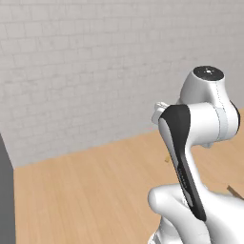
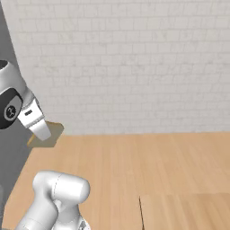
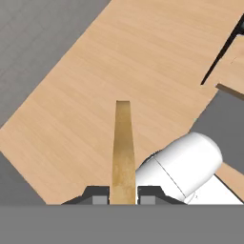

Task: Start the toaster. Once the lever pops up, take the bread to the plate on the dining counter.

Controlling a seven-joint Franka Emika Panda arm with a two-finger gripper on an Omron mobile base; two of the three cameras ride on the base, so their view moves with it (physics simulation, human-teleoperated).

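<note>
Hand view: the gripper (image 3: 123, 199) stands at the bottom centre of the frame, its jaws narrowed onto the bread (image 3: 123, 147), which is seen edge-on as a thin tan strip rising from between the two dark finger tips (image 3: 97, 198) toward mid-frame. Behind the slice a light wood floor (image 3: 95, 95) runs diagonally from lower left to upper right; a grey wall (image 3: 38, 33) takes the upper left corner, and a thin black leg stands over the wood at the upper right.

Right base view: the gripper (image 2: 39, 130) appears at the left edge, mid-height, below the arm's white wrist. The bread (image 2: 50, 134) shows here by its broad face, a tan patch just right of and behind the pale finger, held above the wood floor (image 2: 157, 161) where it meets the white tiled wall (image 2: 134, 58). A thin dark line (image 2: 140, 211) shows against the floor at lower centre.

Left base view: the arm's white and black links (image 1: 190, 157) fill the right half of the frame and stand in front of the hand, so the jaws cannot be told here. A small tan sliver (image 1: 167, 158) at the link's left edge may be the slice. A grey panel (image 1: 5, 200) borders the lower left.
</note>
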